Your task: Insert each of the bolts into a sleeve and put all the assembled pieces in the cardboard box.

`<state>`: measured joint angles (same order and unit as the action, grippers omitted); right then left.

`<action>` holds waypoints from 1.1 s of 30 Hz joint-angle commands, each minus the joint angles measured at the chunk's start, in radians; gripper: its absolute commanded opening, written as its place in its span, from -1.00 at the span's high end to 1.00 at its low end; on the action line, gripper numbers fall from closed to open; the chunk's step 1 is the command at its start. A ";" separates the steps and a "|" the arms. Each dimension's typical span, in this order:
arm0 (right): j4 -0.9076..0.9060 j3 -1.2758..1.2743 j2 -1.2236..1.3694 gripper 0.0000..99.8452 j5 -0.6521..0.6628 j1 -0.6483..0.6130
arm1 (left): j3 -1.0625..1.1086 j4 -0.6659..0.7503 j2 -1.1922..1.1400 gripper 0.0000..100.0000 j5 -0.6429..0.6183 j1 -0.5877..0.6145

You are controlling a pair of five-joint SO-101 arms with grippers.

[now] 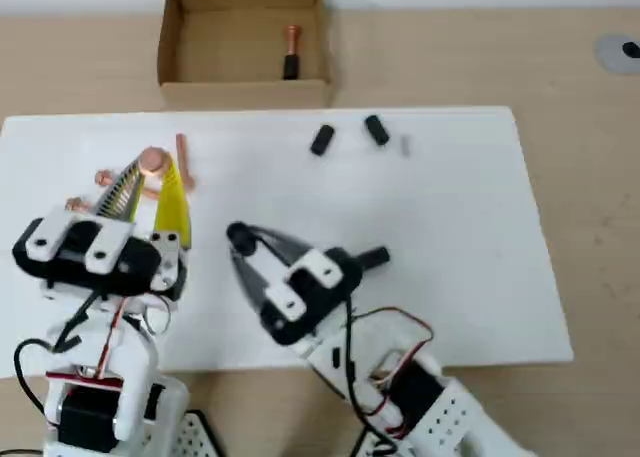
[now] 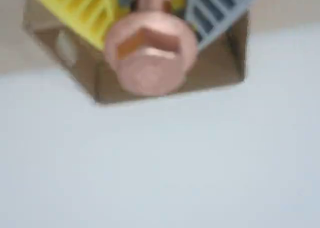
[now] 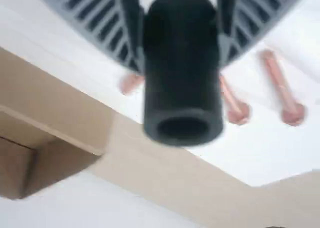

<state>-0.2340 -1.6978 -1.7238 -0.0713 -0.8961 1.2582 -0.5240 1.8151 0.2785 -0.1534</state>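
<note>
Nearest your left wrist camera, a copper bolt (image 2: 150,53) is showing its head close up, and your left gripper (image 1: 156,171) is closed on it, pinching the shank just behind that head. The far end of the shank is hiding from you, so you cannot tell which way the tip is pointing. Your right gripper (image 1: 243,245) is clamping a black sleeve (image 3: 182,73) across its middle, tight on both sides, with the open bore facing its own wrist camera. From above, the two held parts are hanging over the white mat (image 1: 450,257), near each other but clearly apart. The bolt is sitting over the mat's left part among several loose bolts (image 1: 183,159), and the sleeve is sitting nearer the middle. By my reading, you are working on the insertion step: both halves are in hand and are not yet mated. One finished piece (image 1: 291,53) is already lying in the cardboard box (image 1: 172,47), and two spare sleeves (image 1: 322,139) are waiting on the mat just in front of that box. The next move is calling for alignment before speed. You are needing to bring the bolt's tip and the sleeve's bore onto one line, likely by turning a wrist, and then slide them together without loosening either grip.
</note>
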 commanded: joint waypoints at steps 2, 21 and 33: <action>0.028 -0.001 -0.016 0.98 0.006 -0.033 | -0.066 0.029 0.012 0.99 -0.032 -0.084; 0.026 -0.001 -0.015 0.98 0.003 -0.033 | -0.110 -0.161 0.008 0.99 -0.147 -0.178; 0.025 -0.002 -0.015 0.98 0.003 -0.033 | -0.394 -0.499 0.007 0.99 -0.175 -0.333</action>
<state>-0.2340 -1.6978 -1.7238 -0.0713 -0.9160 0.9421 -0.9874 1.8182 0.1312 -0.4634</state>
